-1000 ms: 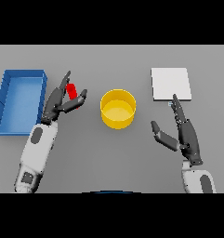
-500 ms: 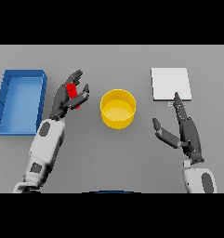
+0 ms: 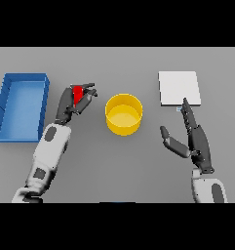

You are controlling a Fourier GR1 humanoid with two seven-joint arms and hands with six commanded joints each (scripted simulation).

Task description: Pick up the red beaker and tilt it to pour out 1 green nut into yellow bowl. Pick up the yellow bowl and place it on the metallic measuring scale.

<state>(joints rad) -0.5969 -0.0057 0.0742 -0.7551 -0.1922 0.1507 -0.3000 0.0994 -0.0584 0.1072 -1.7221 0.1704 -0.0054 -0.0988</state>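
**Left hand is bringing the red beaker closer to the yellow bowl**

The left hand (image 3: 75,100) is holding the red beaker (image 3: 78,93). Its fingers (image 3: 88,87) are curled around the beaker, and only a bit of red is peeking out between them. The beaker is sitting in the hand, up off the grey surface (image 3: 119,166), just to the left of the yellow bowl (image 3: 124,114).

Half a second ago the hand was a little more to the left and the beaker looked more upright. Now the hand is reaching farther toward the bowl, and its fingertips are pointing at the bowl's rim. The hand and the bowl are near each other but not touching.

The yellow bowl is standing in the middle of the surface, in the same spot as before. I can see nothing inside it.

The blue bin (image 3: 21,105) is lying to the far left, well apart from the bowl.

The right hand (image 3: 194,139) is resting on the right side with its fingers straight and spread apart, holding nothing. It is hardly moving. Its longest fingertip is pointing up at the white square scale (image 3: 179,88), just over its bottom edge.
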